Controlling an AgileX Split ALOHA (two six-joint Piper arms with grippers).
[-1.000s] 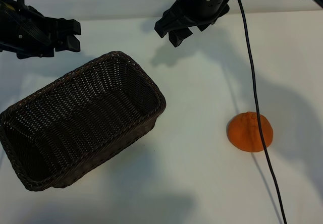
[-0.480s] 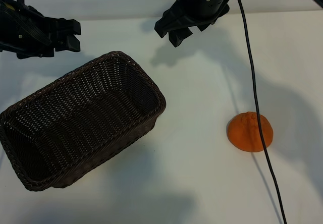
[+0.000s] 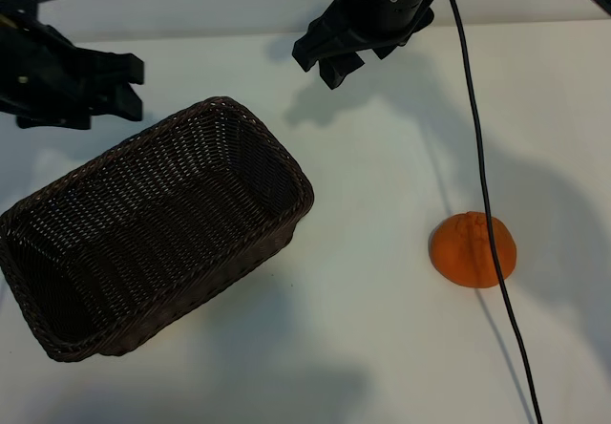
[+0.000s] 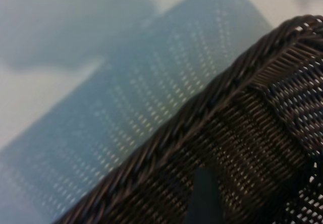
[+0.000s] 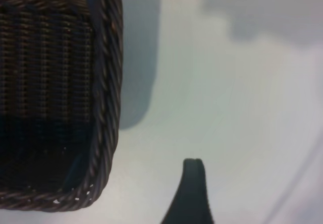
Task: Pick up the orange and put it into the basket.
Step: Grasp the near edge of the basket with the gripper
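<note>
Seen from above, a white counter (image 3: 382, 348) holds two things. The left pincer (image 3: 129, 85) hangs at the upper left of the frame, fingers spread wide and holding nothing, just beyond the far rim of the basket (image 3: 153, 228). The right pincer (image 3: 329, 56) hangs at top centre, also wide and empty, touching nothing. The dark brown wicker basket lies slantwise across the left half, its inside bare. The orange (image 3: 473, 249) sits on the counter at the right, well apart from the basket, with a black cable (image 3: 480, 176) crossing over it. Open white counter lies between basket and orange and along the bottom edge.
</note>
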